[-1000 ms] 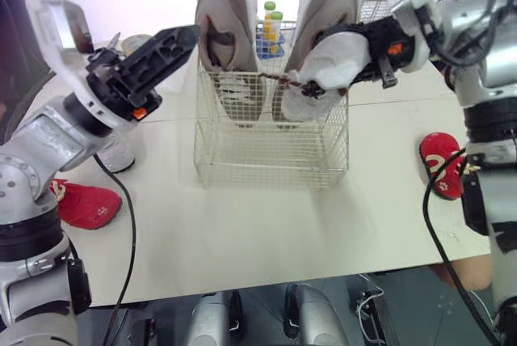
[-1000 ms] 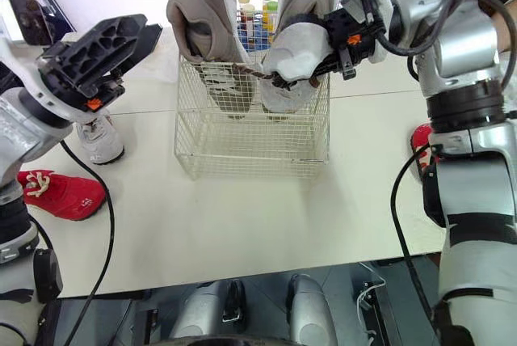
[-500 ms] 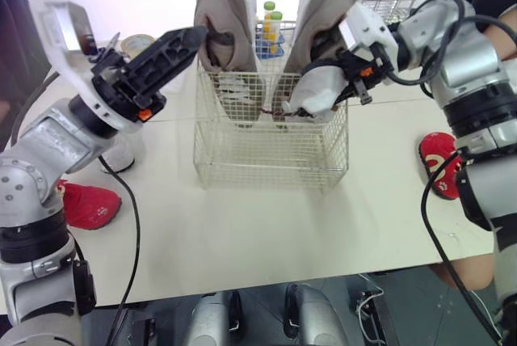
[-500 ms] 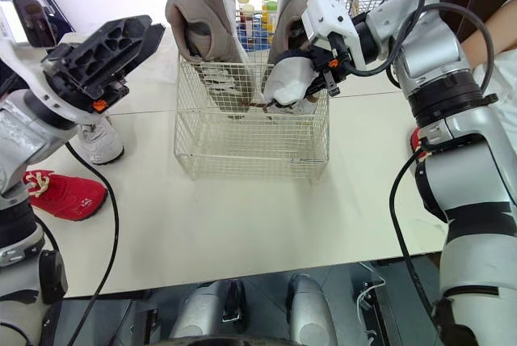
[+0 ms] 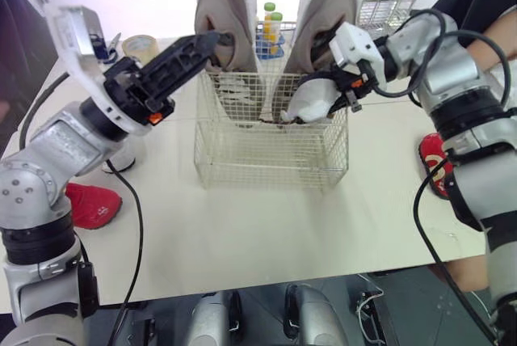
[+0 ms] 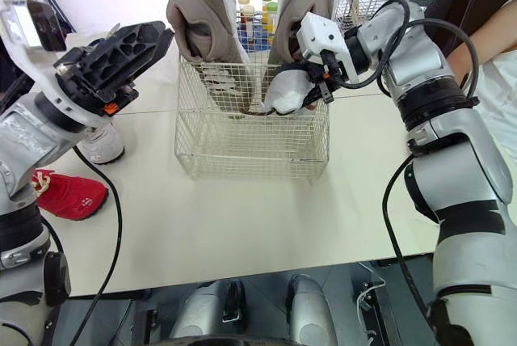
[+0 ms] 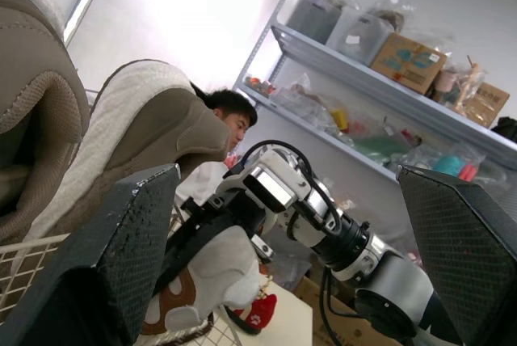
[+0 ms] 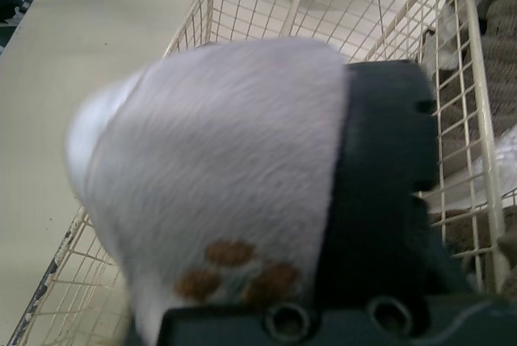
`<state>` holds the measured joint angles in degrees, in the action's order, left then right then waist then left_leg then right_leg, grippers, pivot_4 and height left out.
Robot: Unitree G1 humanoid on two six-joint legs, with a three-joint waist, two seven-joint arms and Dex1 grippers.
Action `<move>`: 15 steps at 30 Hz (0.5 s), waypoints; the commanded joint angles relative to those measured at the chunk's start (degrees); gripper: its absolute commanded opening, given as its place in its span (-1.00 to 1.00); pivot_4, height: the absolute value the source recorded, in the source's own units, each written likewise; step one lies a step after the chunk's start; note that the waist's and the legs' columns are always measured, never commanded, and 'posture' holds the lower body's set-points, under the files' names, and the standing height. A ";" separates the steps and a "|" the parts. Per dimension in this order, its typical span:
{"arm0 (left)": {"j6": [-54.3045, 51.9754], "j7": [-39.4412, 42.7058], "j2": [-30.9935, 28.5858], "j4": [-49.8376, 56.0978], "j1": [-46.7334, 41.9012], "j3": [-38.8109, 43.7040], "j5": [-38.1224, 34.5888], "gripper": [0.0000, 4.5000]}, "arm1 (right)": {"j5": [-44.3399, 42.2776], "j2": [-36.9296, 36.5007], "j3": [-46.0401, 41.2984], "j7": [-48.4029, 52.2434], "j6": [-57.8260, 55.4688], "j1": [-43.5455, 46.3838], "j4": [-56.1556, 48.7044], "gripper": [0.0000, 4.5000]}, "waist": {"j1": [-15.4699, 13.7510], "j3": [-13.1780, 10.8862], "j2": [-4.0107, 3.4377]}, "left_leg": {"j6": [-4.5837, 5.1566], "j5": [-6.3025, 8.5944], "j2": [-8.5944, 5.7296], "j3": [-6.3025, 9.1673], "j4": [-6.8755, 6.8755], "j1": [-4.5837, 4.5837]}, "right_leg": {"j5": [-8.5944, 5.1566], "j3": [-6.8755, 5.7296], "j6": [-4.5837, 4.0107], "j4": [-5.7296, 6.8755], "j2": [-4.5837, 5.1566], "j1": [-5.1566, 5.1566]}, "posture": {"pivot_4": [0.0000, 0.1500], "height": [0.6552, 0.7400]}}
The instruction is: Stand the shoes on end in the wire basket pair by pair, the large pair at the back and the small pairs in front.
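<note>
A wire basket (image 5: 271, 152) stands mid-table with two large beige shoes (image 5: 228, 14) (image 5: 327, 6) on end along its back. My right gripper (image 5: 329, 94) is shut on a small white shoe (image 5: 307, 103) with a brown paw print, holding it inside the basket's right half in front of the right large shoe. The right wrist view has that shoe (image 8: 218, 168) against a black finger (image 8: 380, 200). My left gripper (image 5: 190, 48) hovers open at the basket's left rear corner, holding nothing. Another small white shoe (image 6: 101, 144) and a red shoe (image 5: 89, 204) lie at the left, a second red shoe (image 5: 432, 164) at the right.
Bottles in a blue rack (image 5: 271, 23) stand behind the basket, beside a second wire rack (image 5: 388, 2) at the back right. A tape roll (image 5: 141, 43) lies at the back left. A person's arm (image 6: 493, 47) shows at the right edge.
My right gripper has carried the small white shoe down from above the rim into the basket. The left gripper has shifted slightly toward the basket, still open.
</note>
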<state>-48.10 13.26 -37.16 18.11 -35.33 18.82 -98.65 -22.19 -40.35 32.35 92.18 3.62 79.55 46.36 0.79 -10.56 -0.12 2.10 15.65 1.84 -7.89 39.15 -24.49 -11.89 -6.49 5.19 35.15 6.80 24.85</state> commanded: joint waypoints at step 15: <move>1.28 0.57 2.13 0.52 -1.80 -1.37 0.89 1.00 | -3.19 -9.82 -10.37 0.32 -11.19 -0.53 -19.01 0.96 | -0.12 -0.01 -0.02 | 0.00 0.00 0.00 0.00 0.00 -0.01 | 0.00 0.00 0.00 0.00 0.01 0.01 | 1.00 1.00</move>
<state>-47.97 13.49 -35.07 17.60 -36.22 17.08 -97.77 -24.20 -48.89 25.91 92.41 -6.24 78.62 29.95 0.67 -10.57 -0.13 2.10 15.65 1.84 -7.89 39.16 -24.50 -11.89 -6.48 5.19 35.15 6.81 24.86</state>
